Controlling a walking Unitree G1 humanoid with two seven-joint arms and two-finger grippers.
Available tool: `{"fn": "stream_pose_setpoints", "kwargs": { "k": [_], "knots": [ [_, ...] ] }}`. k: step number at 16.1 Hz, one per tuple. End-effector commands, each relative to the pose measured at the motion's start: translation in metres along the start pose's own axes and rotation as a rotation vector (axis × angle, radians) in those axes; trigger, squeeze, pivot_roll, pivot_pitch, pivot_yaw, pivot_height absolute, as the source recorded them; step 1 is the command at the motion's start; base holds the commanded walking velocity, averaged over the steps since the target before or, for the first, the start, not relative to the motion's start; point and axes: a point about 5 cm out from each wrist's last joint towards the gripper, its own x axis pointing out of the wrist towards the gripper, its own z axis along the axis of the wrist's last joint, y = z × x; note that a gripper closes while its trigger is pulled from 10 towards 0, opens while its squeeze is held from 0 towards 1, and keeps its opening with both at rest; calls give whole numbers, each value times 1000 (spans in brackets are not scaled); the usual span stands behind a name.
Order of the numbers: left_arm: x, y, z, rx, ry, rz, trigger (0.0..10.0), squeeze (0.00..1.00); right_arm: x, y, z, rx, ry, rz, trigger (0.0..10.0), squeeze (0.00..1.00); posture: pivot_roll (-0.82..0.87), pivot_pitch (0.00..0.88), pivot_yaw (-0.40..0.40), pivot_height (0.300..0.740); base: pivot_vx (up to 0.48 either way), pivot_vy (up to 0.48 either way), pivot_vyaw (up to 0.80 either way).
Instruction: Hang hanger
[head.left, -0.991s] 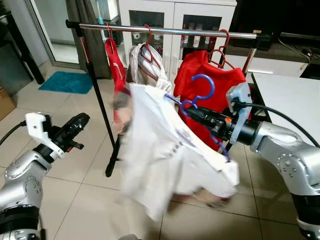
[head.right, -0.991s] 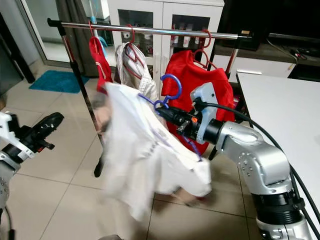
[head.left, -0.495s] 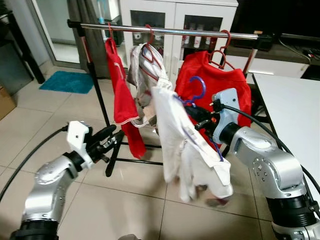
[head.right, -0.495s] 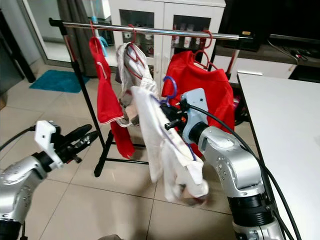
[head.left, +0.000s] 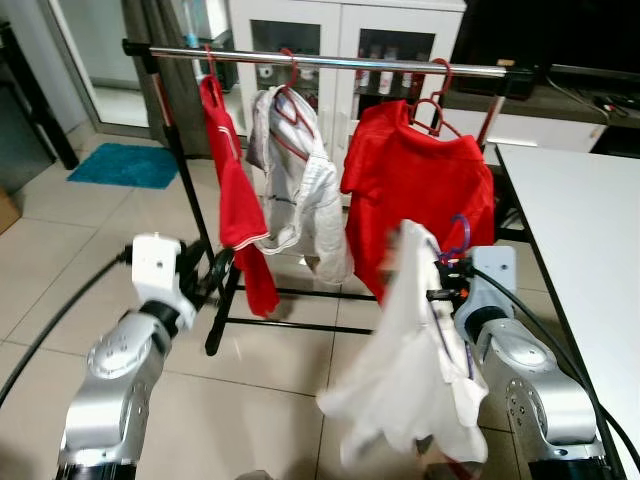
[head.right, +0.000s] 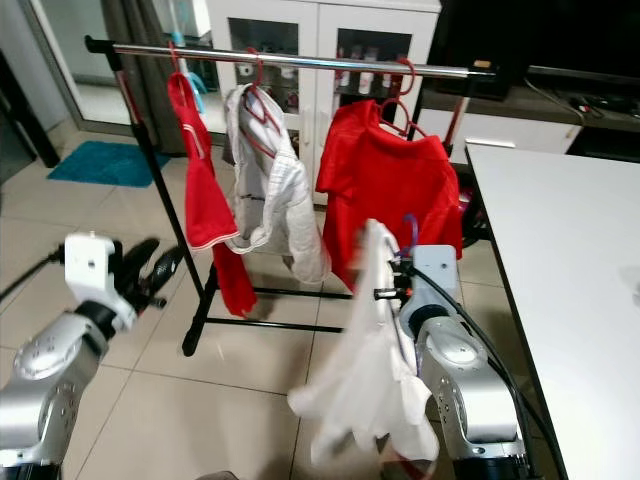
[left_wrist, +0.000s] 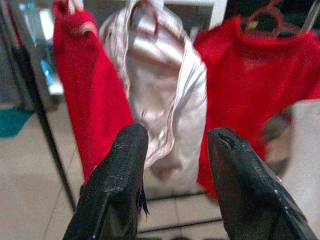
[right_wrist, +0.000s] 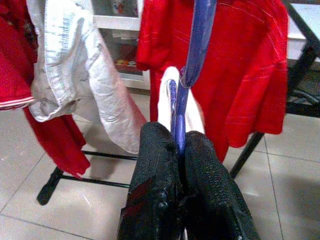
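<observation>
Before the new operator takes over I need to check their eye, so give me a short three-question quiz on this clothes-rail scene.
1. True or false: the right gripper is shut on the blue plastic hanger.
2. How many garments hang on the silver metal rail?
3. The blue hanger's white shirt is: A) on the rail, B) held below the rail, C) on the floor.

Key: 1 true; 2 three; 3 B.

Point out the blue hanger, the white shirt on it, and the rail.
blue hanger (right_wrist: 192, 45), right wrist view, on its neck above the hand.
white shirt (head.left: 410, 350), left eye view, mid cloth.
rail (head.left: 350, 63), left eye view, bare bar.
</observation>
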Motion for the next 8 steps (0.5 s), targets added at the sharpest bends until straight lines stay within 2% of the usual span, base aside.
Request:
{"fn": "stream_pose_setpoints", "kwargs": {
  "k": [1, 3, 5, 8],
  "knots": [
    [0, -1, 4, 54, 4, -1, 10000, 0, 2, 0, 0, 13, -11, 1, 10000, 0, 38, 0, 2, 740, 274, 0, 0],
    [2, -7, 4, 96, 19, -27, 10000, 0, 5, 2, -3, 12, -7, 1, 10000, 0, 40, 0, 4, 740, 289, 0, 0],
    [3, -10, 4, 52, 15, -22, 10000, 0, 7, 2, -3, 4, -7, -13, 10000, 0, 42, 0, 5, 740, 362, 0, 0],
    [4, -12, 5, 45, 15, -18, 10000, 0, 8, 2, -2, -2, -16, -17, 10000, 0, 40, 0, 5, 740, 431, 0, 0]
  ]
}}
